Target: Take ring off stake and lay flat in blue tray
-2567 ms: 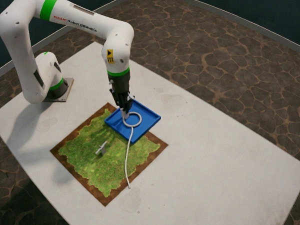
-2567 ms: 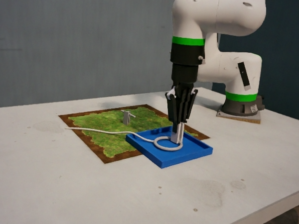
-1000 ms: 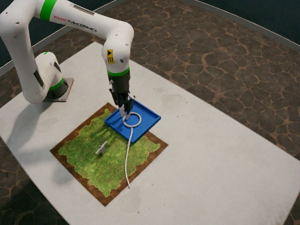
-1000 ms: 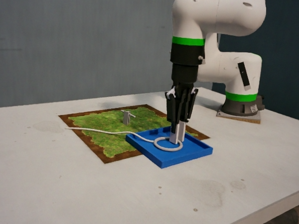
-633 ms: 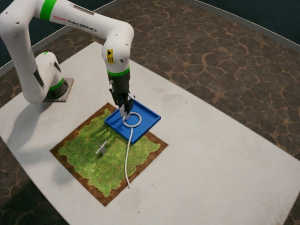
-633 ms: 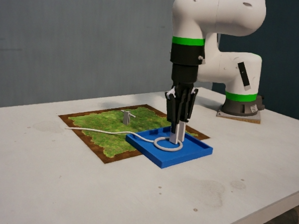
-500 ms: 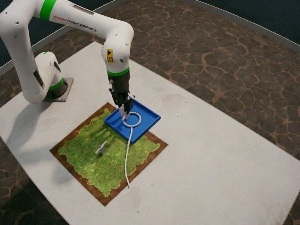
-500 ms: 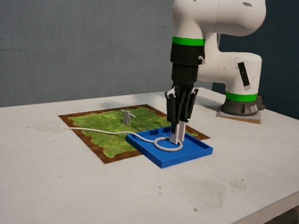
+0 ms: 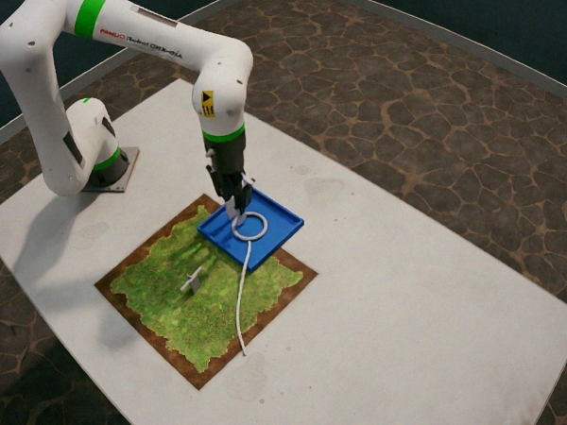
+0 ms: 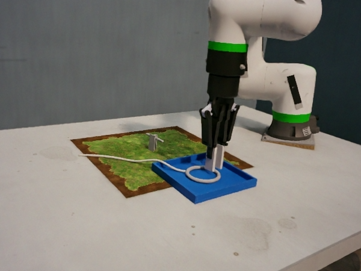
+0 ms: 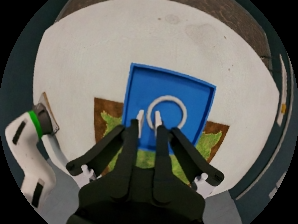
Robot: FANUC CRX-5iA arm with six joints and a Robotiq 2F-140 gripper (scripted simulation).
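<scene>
From the top view, I have my one arm reaching over one blue tray; one stake stands bare.

Exterior: gripper pointing down—one ring flat in the tray, one cord trailing.

Wrist: two fingers slightly parted—the claw is open, gripping nothing.
</scene>
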